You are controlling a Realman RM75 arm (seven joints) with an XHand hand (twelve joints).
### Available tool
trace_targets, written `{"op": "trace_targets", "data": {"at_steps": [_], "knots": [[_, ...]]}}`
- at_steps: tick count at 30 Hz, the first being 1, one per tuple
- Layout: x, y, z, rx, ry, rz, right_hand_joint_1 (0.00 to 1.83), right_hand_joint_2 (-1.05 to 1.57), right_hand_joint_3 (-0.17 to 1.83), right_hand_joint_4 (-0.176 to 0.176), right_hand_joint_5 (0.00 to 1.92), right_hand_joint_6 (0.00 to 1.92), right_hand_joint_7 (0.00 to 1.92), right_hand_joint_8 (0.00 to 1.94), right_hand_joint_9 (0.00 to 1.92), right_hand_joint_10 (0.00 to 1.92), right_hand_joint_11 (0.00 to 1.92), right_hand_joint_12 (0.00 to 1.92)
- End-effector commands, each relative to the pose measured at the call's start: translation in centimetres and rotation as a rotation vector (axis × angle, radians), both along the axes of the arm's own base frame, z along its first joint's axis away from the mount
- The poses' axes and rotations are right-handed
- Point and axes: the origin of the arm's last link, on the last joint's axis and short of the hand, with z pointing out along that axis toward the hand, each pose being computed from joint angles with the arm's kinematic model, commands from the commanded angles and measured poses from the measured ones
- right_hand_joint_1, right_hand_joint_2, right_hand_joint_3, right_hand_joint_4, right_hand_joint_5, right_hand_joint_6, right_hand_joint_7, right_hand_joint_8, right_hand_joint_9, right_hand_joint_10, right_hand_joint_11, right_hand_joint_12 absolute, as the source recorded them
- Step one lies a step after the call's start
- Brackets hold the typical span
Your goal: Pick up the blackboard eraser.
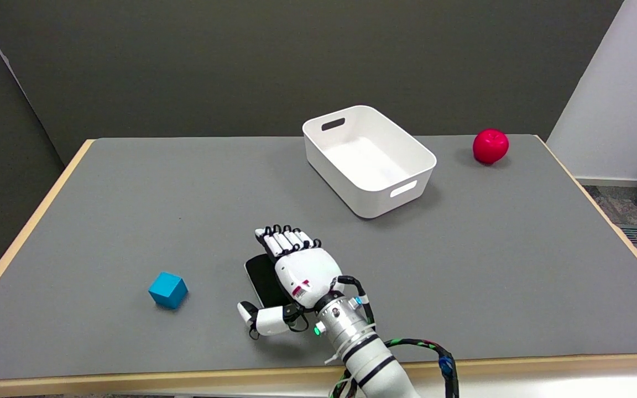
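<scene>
Black blackboard eraser (261,279) lies under the right hand (296,271), left of the white bin (371,199); fingers spread, ungrasped; closing around it comes next.

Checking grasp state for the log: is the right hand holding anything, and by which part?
No, nothing. The right hand lies over the blackboard eraser, fingers past its far end, thumb by its near end; the eraser looks flat on the table.

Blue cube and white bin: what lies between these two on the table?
In the head view, the right hand lies between the blue cube and the white bin, over the black eraser.
</scene>
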Motion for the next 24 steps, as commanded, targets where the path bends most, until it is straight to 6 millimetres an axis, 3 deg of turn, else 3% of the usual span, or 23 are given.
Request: {"op": "trace_targets", "data": {"at_steps": [1,21,24], "knots": [[-1.32,-2.29,1.00,-0.036,-0.005,-0.054,0.49,0.60,0.84,-0.113,0.08,0.31,0.10,0.39,0.08,0.86,0.14,1.45],[-1.86,-1.48,1.21,-0.052,0.005,-0.055,0.53,0.61,0.91,-0.123,0.08,0.30,0.17,0.46,0.19,0.90,0.19,1.45],[-1.81,-1.51,1.18,-0.050,0.007,-0.052,0.60,0.65,0.83,-0.128,0.08,0.32,0.21,0.43,0.19,0.98,0.20,1.47]]}}
